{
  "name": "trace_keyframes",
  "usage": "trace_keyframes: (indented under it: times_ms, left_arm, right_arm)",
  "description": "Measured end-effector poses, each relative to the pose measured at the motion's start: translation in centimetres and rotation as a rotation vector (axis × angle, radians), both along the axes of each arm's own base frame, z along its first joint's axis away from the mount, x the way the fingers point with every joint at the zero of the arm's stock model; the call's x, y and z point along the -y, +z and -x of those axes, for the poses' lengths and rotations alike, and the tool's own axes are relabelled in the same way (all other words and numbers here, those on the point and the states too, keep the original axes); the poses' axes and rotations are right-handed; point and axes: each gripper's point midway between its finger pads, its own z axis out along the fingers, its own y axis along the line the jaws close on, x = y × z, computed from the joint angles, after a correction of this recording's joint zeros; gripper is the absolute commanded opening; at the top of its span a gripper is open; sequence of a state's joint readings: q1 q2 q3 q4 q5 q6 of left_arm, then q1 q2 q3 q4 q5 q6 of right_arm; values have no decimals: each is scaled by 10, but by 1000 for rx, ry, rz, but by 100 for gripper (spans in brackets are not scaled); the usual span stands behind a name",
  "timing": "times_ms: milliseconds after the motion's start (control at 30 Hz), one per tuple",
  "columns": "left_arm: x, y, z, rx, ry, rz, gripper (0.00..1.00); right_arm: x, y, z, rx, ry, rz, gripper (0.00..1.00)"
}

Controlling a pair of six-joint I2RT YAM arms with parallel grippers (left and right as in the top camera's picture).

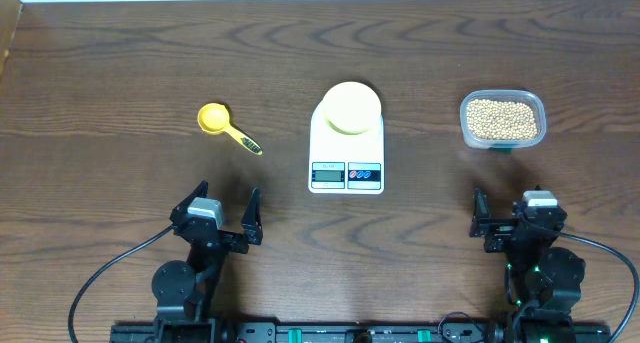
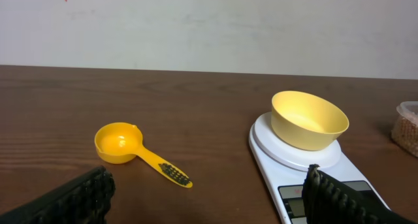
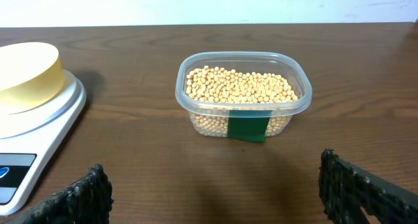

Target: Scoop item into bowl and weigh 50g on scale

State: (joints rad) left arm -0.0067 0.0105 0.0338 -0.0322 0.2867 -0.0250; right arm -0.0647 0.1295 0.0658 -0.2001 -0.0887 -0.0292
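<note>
The white scale (image 1: 346,149) lies at the table's middle, and the empty pale-yellow bowl (image 1: 350,108) stands on its platform. Tan beans (image 1: 501,118) fill a clear tub (image 1: 466,125) to the right. A bright yellow scoop (image 1: 213,118) lies left of the scale, bowl up and empty. My left gripper (image 1: 226,198) hangs open near the front edge, below the scoop. My right gripper (image 1: 516,205) hangs open in front of the tub. The left wrist view shows the scoop (image 2: 119,143), bowl (image 2: 308,119) and scale (image 2: 269,149) beyond the open gripper (image 2: 208,175). In the right wrist view the beans (image 3: 238,85) lie ahead of the open gripper (image 3: 212,165).
A green label (image 3: 248,128) marks the tub's near wall (image 3: 206,123). The scale's display (image 1: 328,172) and three buttons (image 1: 365,172) face the front edge. The scale's platform edge (image 3: 55,113) and bowl (image 3: 26,67) sit left in the right wrist view. Dark wooden tabletop (image 1: 120,73) surrounds everything.
</note>
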Motion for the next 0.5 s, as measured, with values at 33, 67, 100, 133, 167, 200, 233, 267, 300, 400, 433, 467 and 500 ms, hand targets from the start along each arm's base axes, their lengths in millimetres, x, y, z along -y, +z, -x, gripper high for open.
trace_keyframes:
  times_ms: [33,67,100,133,167,200,233,267,300,400,433,467,500]
  left_arm:
    - [0,0,0,0,0,0,94]
    - [0,0,0,0,0,0,94]
    - [0,0,0,0,0,0,94]
    - [0,0,0,0,0,0,94]
    - [0,0,0,0,0,0,94]
    - [0,0,0,0,0,0,94]
    - [0,0,0,0,0,0,94]
    - [0,0,0,0,0,0,94]
    - [0,0,0,0,0,0,94]
    - [0,0,0,0,0,0,94]
    - [0,0,0,0,-1,0,94]
    - [1,0,0,0,-4,1,94]
    - [1,0,0,-1,-7,4,94]
  right_arm:
    - [0,0,0,0,0,0,99]
    - [0,0,0,0,0,0,99]
    - [0,0,0,0,0,0,99]
    - [0,0,0,0,0,0,99]
    - [0,0,0,0,0,0,99]
    - [0,0,0,0,0,0,99]
    - [0,0,0,0,0,0,99]
    - [0,0,0,0,0,0,99]
    - [0,0,0,0,0,0,99]
    - [0,0,0,0,0,0,99]
    - [0,0,0,0,0,0,99]
    - [0,0,0,0,0,0,99]
    - [0,0,0,0,0,0,99]
